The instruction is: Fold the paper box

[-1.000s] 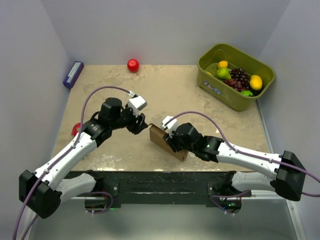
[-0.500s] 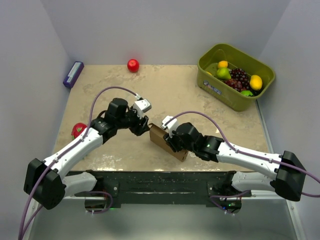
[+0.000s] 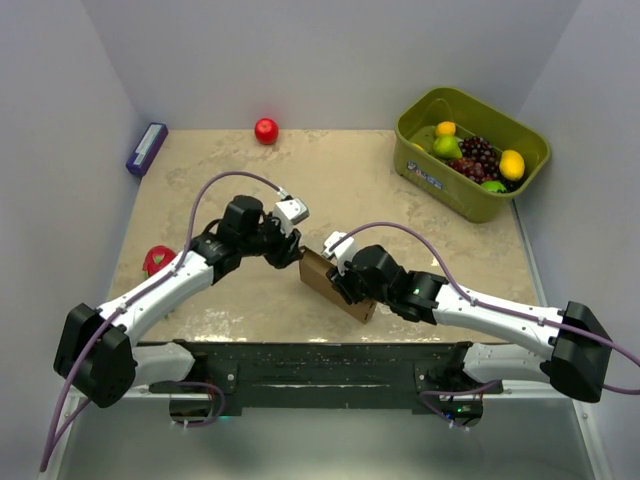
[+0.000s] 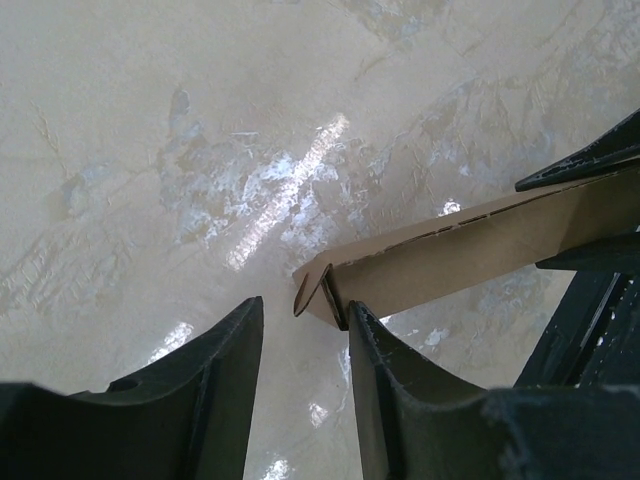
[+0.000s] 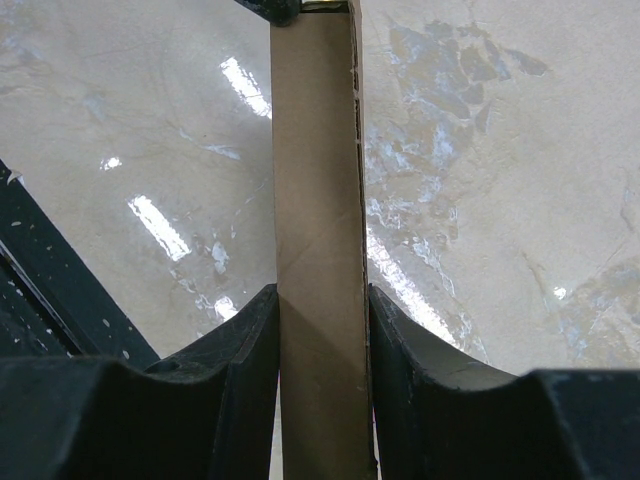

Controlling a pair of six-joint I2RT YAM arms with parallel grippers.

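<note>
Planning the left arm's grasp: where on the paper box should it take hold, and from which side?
Probably the paper box by its free folded end, approached from the robot's left, fingers straddling the thin edge. The right gripper clamps it farther along, and the open left gripper faces that free end.

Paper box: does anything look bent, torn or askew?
One small thing: the box, clamped on edge in the right hand, has an end flap kinked outward by the open left hand. No tear shows.
</note>
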